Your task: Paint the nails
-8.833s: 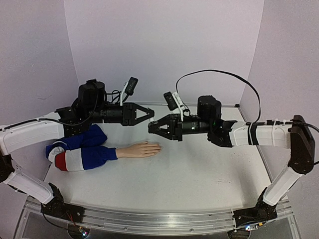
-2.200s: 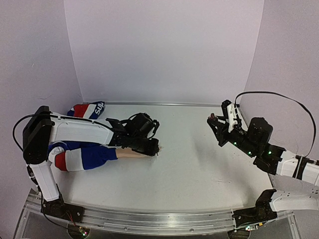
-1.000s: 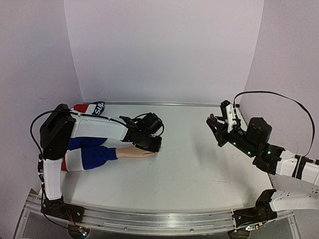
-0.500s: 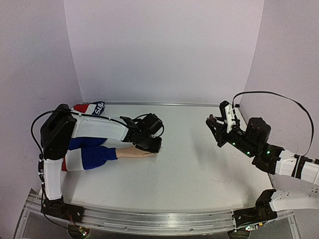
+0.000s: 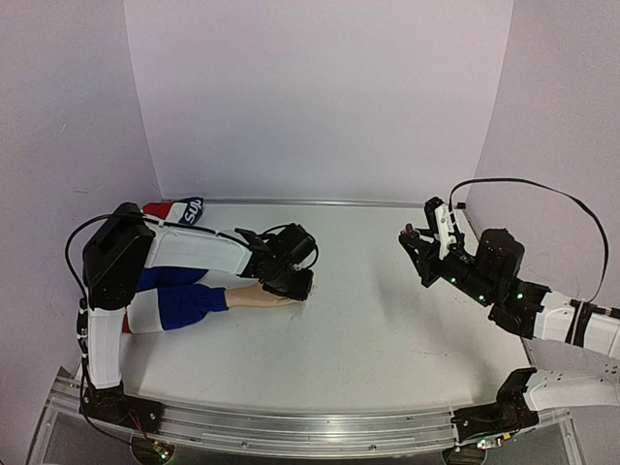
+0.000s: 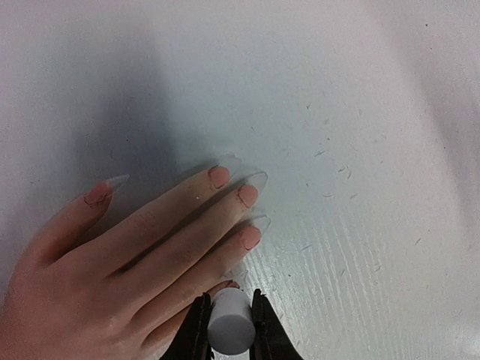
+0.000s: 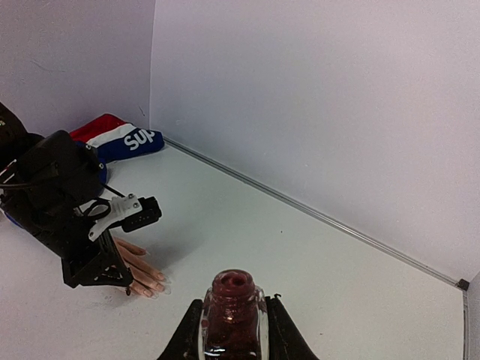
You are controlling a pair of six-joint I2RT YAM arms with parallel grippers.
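Note:
A peach mannequin hand point(image 5: 250, 296) in a blue, white and red sleeve point(image 5: 174, 304) lies palm down at the left of the table. Its nails point(image 6: 247, 196) point right, and thin dark red marks show on some. My left gripper point(image 6: 229, 324) is shut on a white cylindrical cap point(image 6: 229, 330) low over the little finger, whose nail point(image 6: 233, 285) shows only as a red edge behind the cap. Whether a brush touches it is hidden. My right gripper point(image 7: 232, 330) is shut on an open glass bottle of dark red polish point(image 7: 232, 311), upright and raised at the right point(image 5: 413, 235).
More of the blue, white and red fabric point(image 7: 124, 139) lies by the back wall at the left. Pale walls close in the table on three sides. A black cable point(image 5: 542, 194) loops above the right arm.
Since the earliest frame the grippers have parted from mid-table: the left came down to the fingertips and the right drew back to the right. Over the last second almost nothing has moved.

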